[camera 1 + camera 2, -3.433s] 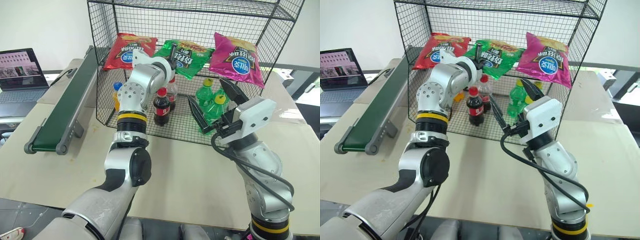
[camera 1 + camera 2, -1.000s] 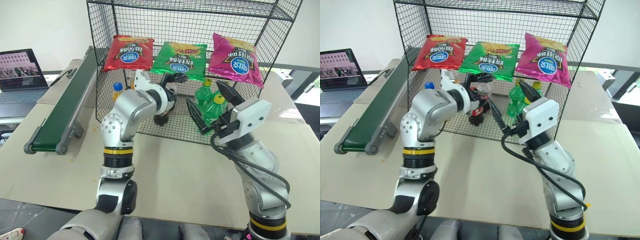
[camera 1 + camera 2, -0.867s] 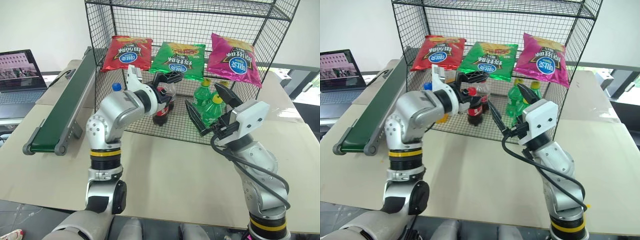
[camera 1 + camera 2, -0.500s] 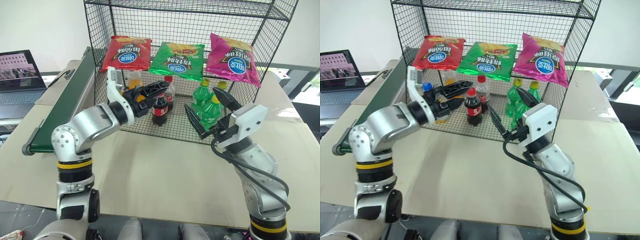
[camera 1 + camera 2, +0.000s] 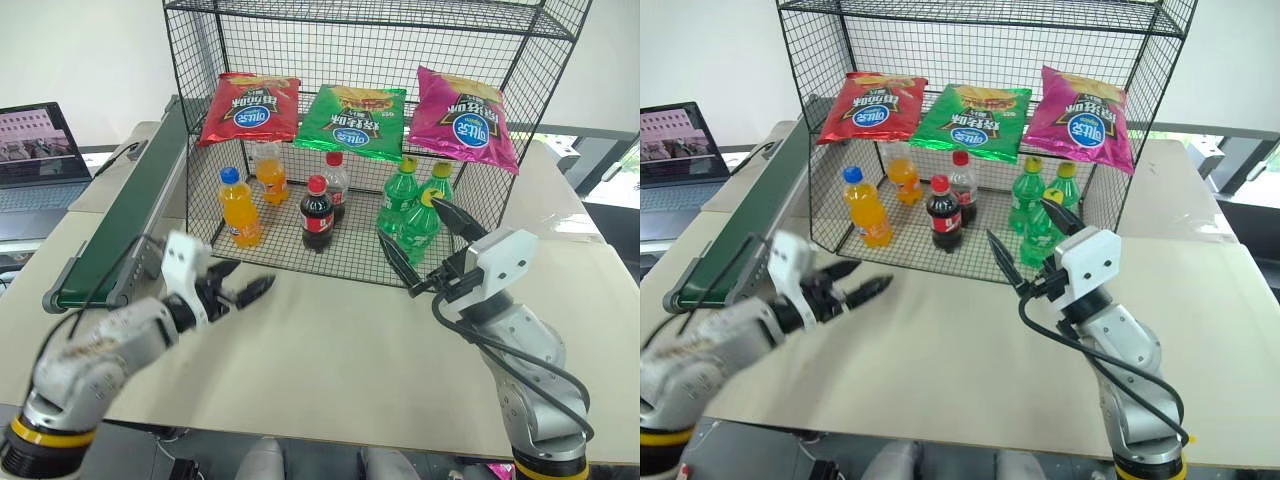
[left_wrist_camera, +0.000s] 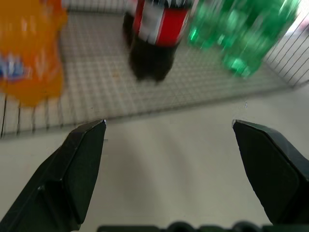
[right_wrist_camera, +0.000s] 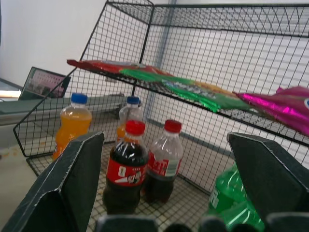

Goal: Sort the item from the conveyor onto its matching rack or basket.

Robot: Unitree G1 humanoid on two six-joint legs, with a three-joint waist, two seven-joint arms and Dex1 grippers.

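On the rack's (image 5: pixel 200 120) slanted shelf: green chip bag (image 5: pixel 352 120), lying between red bag (image 5: pixel 249 108) at 9 o'clock and magenta bag (image 5: pixel 462 117) at 3 o'clock. Left gripper (image 5: pixel 243 288): fingers apart, empty, above table (image 5: pixel 330 350). Right gripper (image 5: pixel 425 245): fingers apart, empty. Conveyor (image 5: pixel 130 215): bare.

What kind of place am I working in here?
Likely a lab mock-up of a shop sorting station: a wire rack holding chip bags and drink bottles, a small conveyor on a table, and a laptop beside it.
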